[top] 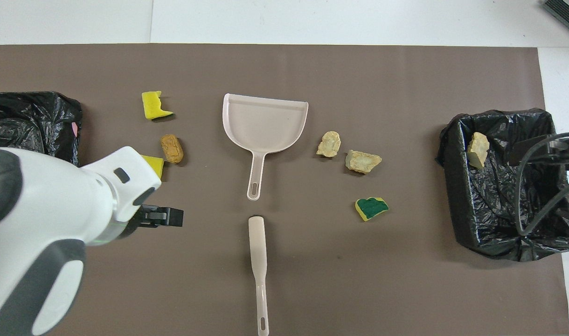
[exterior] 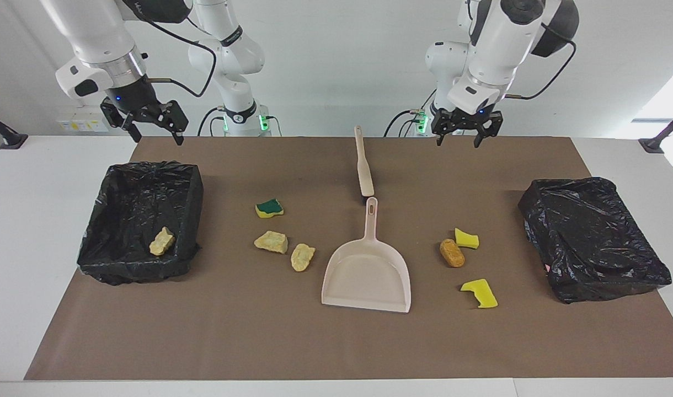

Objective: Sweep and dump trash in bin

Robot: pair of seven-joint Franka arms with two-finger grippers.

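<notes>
The trash lies on the brown mat (exterior: 292, 342) around the beige dustpan (exterior: 368, 275): yellow sponge pieces (exterior: 479, 292) and an orange-brown lump (exterior: 452, 253) toward the left arm's end, tan chunks (exterior: 271, 241) and a green-topped sponge (exterior: 269, 208) toward the right arm's end. One chunk (exterior: 162, 241) is in the black-lined bin (exterior: 121, 259). The left gripper (exterior: 461, 134) hangs wide open and empty over the mat, beside the hand brush (exterior: 363, 165). The right gripper (exterior: 151, 125) waits open and empty above the black-lined bin.
</notes>
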